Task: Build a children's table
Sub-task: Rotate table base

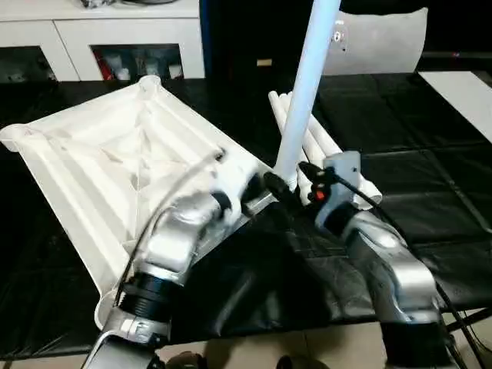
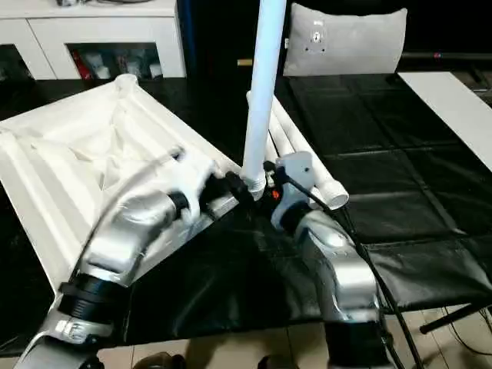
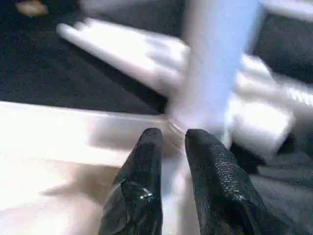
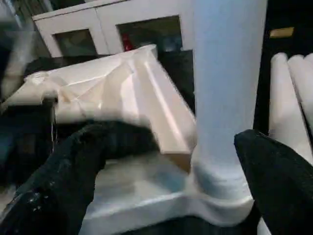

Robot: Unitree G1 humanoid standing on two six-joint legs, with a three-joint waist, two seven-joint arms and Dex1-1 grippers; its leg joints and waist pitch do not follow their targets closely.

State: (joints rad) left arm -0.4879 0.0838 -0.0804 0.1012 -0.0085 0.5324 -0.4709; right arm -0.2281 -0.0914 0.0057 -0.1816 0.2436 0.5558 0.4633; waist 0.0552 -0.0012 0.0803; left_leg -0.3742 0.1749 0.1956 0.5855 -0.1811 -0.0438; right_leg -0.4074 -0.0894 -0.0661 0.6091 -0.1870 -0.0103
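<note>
Fingers first: on my right gripper (image 4: 161,171) they are spread wide either side of the upright leg (image 1: 307,84), low at its base, not pinching it as far as the right wrist view shows. Left gripper (image 3: 171,161) fingers are nearly together with a thin gap; whether they pinch the table edge I cannot tell.

Table top (image 1: 92,154) lies upside down on the black mat (image 1: 430,177), ribbed underside up, taking up the left half of the scene, one corner reaching toward the middle. Upright leg stands in that near-right corner socket (image 4: 220,196) and rises out of frame at the top. It looks seated or nearly so; my guess is this is the push-in step for the first leg.

Left gripper sits at the table rim just left of that socket, likely to steady the top so it doesn't slide while the leg goes in. Right gripper flanks the leg's thick lower end, probably to keep it straight over the socket.

Spare legs (image 1: 323,142), bundled, lie on the mat just right of and behind the standing leg, within easy reach for the next corners. The other three sockets look unfilled, so the task is early.

White cabinet (image 1: 115,38) with glass doors stands at the far left. Flat white board (image 1: 461,92) at far right. Grey cushion (image 2: 346,38) behind the legs.

Risk: the leg tilting if the socket isn't fully engaged.
</note>
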